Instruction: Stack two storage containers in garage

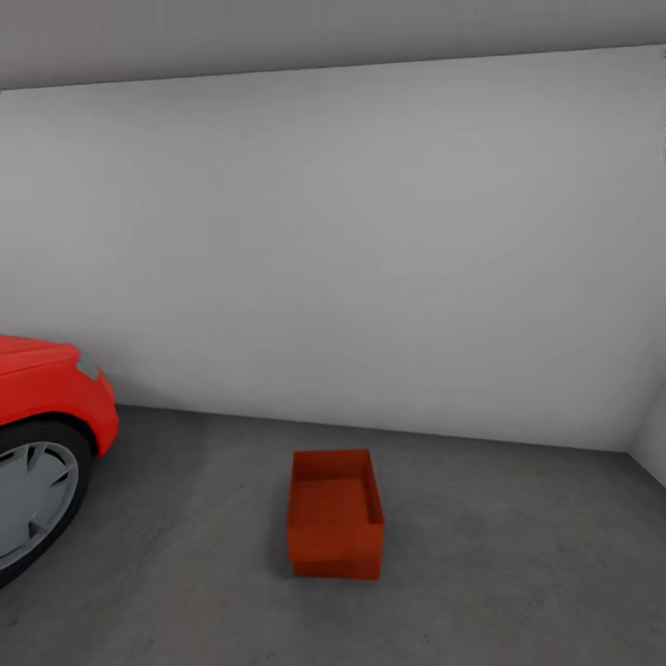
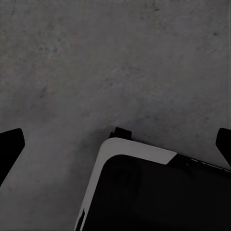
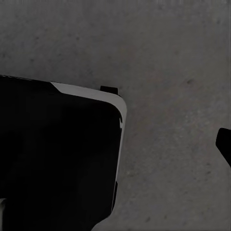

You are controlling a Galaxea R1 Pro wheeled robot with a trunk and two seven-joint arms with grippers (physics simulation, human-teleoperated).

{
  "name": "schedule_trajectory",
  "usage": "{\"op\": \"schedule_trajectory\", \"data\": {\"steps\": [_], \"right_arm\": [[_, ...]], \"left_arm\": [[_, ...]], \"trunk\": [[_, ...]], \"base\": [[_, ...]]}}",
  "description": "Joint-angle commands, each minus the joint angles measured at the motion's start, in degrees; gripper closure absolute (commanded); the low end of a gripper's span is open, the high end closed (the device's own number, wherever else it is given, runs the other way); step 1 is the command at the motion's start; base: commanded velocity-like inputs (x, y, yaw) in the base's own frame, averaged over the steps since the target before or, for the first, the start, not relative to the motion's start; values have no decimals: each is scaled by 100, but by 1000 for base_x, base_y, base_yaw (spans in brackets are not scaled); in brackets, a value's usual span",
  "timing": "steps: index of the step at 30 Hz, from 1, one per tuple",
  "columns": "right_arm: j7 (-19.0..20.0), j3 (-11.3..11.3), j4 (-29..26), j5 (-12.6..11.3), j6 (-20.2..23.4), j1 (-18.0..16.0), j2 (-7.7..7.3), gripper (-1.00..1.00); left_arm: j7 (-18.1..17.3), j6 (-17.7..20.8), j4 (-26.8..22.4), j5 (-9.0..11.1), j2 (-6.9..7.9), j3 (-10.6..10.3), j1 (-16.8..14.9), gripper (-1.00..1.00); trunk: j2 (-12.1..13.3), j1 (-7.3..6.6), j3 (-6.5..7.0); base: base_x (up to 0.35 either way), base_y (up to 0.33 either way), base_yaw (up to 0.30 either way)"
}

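Soft, even, dim light; slightly blurry renders, with faint shadow beside the storage container (image 1: 335, 514).

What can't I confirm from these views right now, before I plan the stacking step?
- Storage container on the floor, head view: its near wall hides part of the inside bottom; the rest looks empty.
- Car, head view: cut off by the left edge.
- Left gripper, left wrist view: only the fingertips show at the edges; open, holding nothing.
- Right gripper, right wrist view: one fingertip shows; the robot's dark base covers the other side, so its state is unclear.
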Motion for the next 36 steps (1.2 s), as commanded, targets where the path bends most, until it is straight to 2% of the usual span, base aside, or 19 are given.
{"op": "schedule_trajectory", "data": {"steps": [1, 36], "right_arm": [[-21, 36, 19, 27, -28, -6, 0, -100], [58, 5, 12, -14, -75, -13, -28, -100]], "left_arm": [[12, -15, 4, 20, -1, -17, -1, -100], [12, -16, 2, 20, -1, -18, -1, -100]], "trunk": [[-3, 2, 8], [-3, 2, 324]], "base": [[0, 0, 0], [0, 0, 0]]}}
